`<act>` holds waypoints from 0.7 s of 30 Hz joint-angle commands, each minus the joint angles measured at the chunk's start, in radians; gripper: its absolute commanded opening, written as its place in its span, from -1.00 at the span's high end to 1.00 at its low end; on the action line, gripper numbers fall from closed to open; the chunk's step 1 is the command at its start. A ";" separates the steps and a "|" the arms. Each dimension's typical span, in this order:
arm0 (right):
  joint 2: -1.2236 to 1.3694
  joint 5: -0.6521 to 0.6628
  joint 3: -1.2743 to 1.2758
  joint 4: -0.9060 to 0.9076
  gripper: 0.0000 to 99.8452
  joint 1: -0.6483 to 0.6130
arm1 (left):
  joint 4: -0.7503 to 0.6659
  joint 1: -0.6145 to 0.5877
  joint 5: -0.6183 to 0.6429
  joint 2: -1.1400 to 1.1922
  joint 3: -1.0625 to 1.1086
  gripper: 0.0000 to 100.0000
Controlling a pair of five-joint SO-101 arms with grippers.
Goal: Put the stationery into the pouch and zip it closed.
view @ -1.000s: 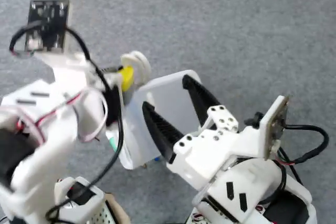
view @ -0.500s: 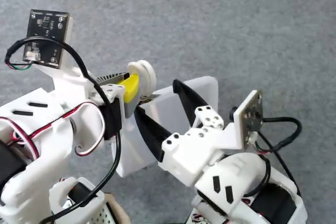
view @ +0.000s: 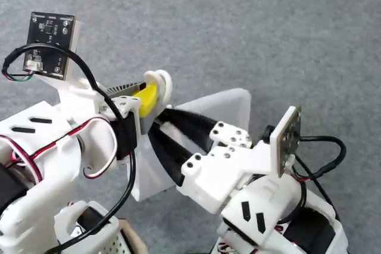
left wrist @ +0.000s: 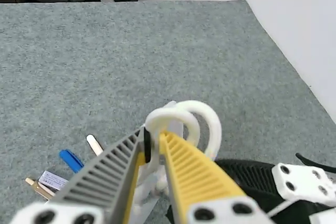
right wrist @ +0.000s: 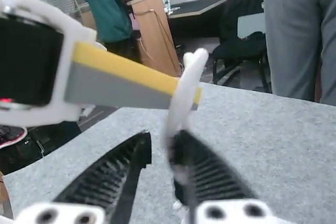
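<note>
The translucent white pouch (view: 231, 108) hangs tilted above the grey table between the two arms. My left gripper (view: 156, 90) (left wrist: 152, 137), with one grey and one yellow finger, is shut on the white ring pull (view: 164, 82) (left wrist: 202, 116) (right wrist: 186, 85) at the pouch's near corner. My right gripper (view: 162, 120) (right wrist: 160, 142) has black fingers set just below the ring, a narrow gap between them, with the pouch's white edge lying against one finger. A blue pen (left wrist: 71, 160), a white stick (left wrist: 94, 144) and a labelled piece (left wrist: 50, 179) lie loose on the table.
Grey felt table (view: 286, 40) stretches open beyond and to the right of the pouch. Cables from both wrist cameras (view: 324, 147) hang close to the arms. People and office furniture stand in the room behind, away from the table.
The right gripper's black fingers have narrowed from wide open to a slim gap around the pouch's edge. The pouch has shifted right and tilted. The left gripper kept hold of the ring.
</note>
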 commanded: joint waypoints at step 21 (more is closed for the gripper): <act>-0.002 0.140 0.041 -0.041 0.97 0.040 | 0.002 0.010 0.008 -0.018 -0.033 0.95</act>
